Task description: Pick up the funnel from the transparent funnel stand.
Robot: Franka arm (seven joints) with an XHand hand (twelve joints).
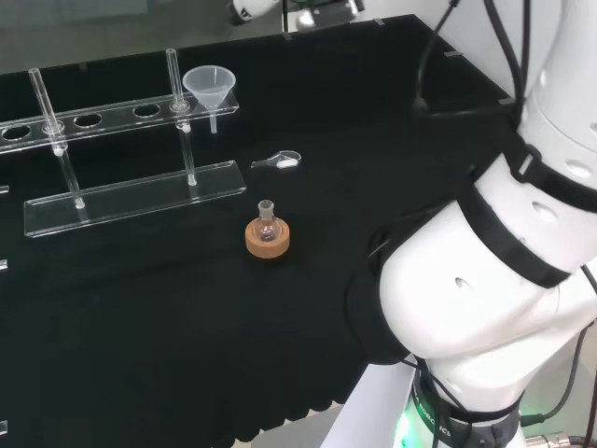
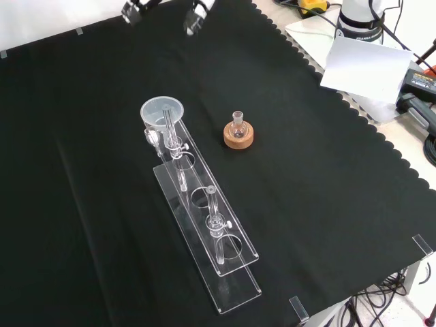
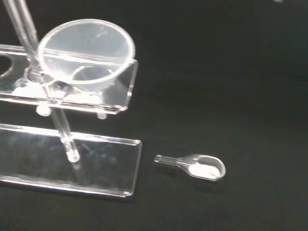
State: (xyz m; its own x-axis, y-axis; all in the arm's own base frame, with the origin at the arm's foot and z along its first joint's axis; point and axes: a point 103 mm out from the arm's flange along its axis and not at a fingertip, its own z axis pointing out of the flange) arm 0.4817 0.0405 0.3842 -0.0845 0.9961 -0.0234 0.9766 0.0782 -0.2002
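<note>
Clear plastic catches the light in the upper left of the head view, where a see-through cone-shaped funnel [image 1: 209, 89] sits in the end hole of a transparent acrylic funnel stand [image 1: 131, 198]; its cone rests on the upper shelf and its thin stem hangs down through the hole, which is what keeps it upright. In the front view the same funnel [image 2: 162, 112] is at the far end of the stand [image 2: 225, 272], left of centre. The upper shelf is carried on thin clear posts above a flat base plate, so the other holes stand free. Just right of the stand's base in the head view lies a small clear scoop with something white in its bowl [image 1: 280, 161], apart from the stand; the wrist view has it [image 3: 197, 166] on the cloth beside the base plate's corner. Lower, near the middle of the head view, a small round glass flask [image 1: 267, 224] stands in a cork ring [image 1: 267, 239] that steadies its round bottom. At the top edge of the front view two black and white fingertips of the hand [image 2: 196, 16] reach in, well apart from the funnel and touching nothing; whether they are straight or curled cannot be told. The funnel looks untouched, so the reach towards it seems to be the step in hand.
</note>
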